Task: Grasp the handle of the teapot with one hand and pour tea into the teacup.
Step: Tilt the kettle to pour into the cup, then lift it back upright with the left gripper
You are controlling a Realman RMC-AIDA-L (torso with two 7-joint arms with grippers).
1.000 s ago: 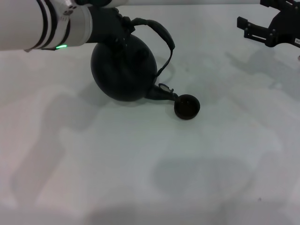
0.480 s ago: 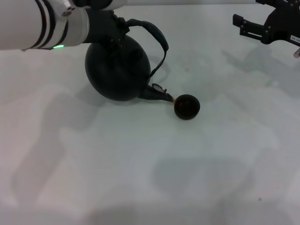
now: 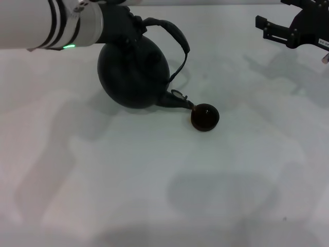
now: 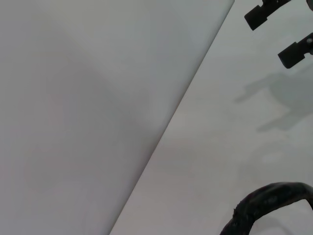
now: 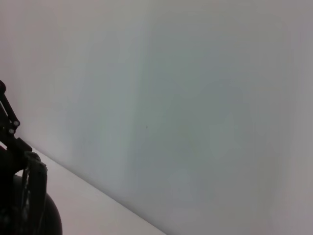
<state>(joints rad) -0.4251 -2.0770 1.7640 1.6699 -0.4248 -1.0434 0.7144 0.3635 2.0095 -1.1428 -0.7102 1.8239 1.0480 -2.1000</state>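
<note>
The large black teapot [image 3: 133,74] hangs tilted over the white table, its spout [image 3: 181,100] pointing down to the rim of the small dark teacup [image 3: 205,117]. My left gripper [image 3: 128,24] is shut on the arched black handle [image 3: 175,36] at its upper left end, with its fingers mostly hidden against the black pot. A piece of the handle shows in the left wrist view [image 4: 266,203]. My right gripper [image 3: 288,28] is parked, open and empty, at the far right; it also shows in the left wrist view [image 4: 279,32].
The white table [image 3: 164,180] stretches in front of the cup and pot. A plain wall [image 5: 195,98] stands behind the table's far edge.
The teapot swung slightly left and then back right, staying tilted with its spout at the cup. The right gripper shifted a little sideways at first, then held still.
</note>
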